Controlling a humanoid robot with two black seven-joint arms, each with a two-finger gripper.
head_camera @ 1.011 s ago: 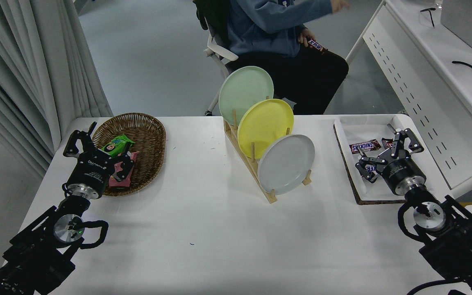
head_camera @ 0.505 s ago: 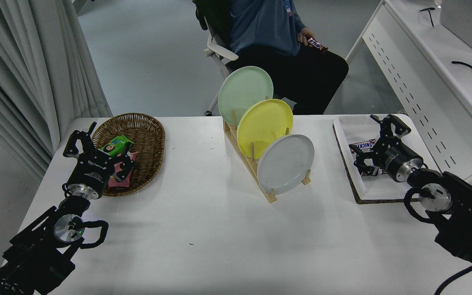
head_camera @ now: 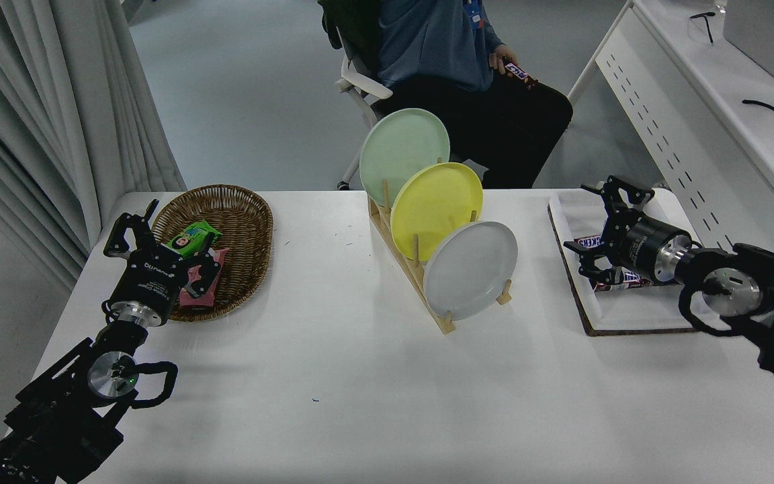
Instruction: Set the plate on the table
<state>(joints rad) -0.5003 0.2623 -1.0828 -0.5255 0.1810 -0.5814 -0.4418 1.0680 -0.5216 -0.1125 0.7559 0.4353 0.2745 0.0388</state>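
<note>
The pale grey-white plate (head_camera: pixel 471 270) stands on edge in the front slot of a wooden rack (head_camera: pixel 420 286) on the white table (head_camera: pixel 360 390). Behind it stand a yellow plate (head_camera: pixel 435 208) and a mint-green plate (head_camera: pixel 404 154). My right gripper (head_camera: pixel 598 228) is open and empty, above the white tray at the right, pointing left toward the rack and well clear of the plate. My left gripper (head_camera: pixel 158 235) is open and parked at the lower left, beside the wicker basket.
A wicker basket (head_camera: pixel 239 208) with snack packets sits at the left. A white tray (head_camera: pixel 622 316) with chocolate bars lies at the right. A seated person (head_camera: pixel 454 60) holds a bar at the far side. A white desk (head_camera: pixel 716 114) stands at the right.
My right arm has swung up and back over the tray, and its gripper has turned to point left. The person has drawn an arm in. The plates and left arm have not moved.
</note>
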